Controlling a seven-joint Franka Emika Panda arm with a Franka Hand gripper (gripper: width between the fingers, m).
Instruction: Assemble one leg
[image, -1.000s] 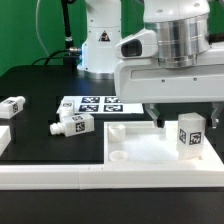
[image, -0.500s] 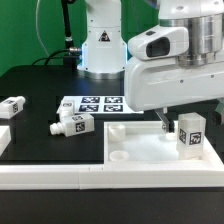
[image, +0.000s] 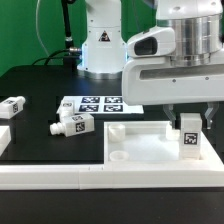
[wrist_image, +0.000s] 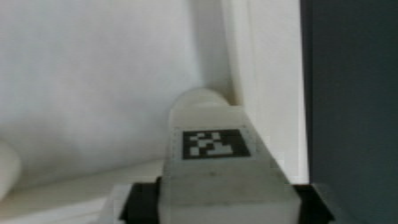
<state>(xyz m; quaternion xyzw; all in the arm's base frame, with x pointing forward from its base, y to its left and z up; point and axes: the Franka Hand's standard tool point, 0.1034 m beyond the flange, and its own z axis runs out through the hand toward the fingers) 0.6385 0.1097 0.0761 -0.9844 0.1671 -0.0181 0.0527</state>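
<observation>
The leg (image: 190, 140) stands upright in the near corner of the white tray-like panel (image: 140, 150), at the exterior view's right, with a tag facing the camera. My gripper (image: 190, 122) hangs straight down over it, one finger on each side of the leg's upper part. In the wrist view the leg (wrist_image: 222, 150) fills the space between the dark pads (wrist_image: 146, 203), which press against both its sides. The gripper (wrist_image: 222, 205) is shut on the leg. The leg's lower end is hidden against the panel.
Three more tagged legs lie on the black table, two (image: 75, 123) left of the panel and one (image: 12, 106) at the far left. The marker board (image: 100, 103) lies behind them. The robot base (image: 100, 45) stands at the back. A white rail (image: 60, 180) runs along the front.
My gripper has moved toward the exterior view's right and closed on the leg. The leg has turned, so one tagged face now points squarely at the camera.
</observation>
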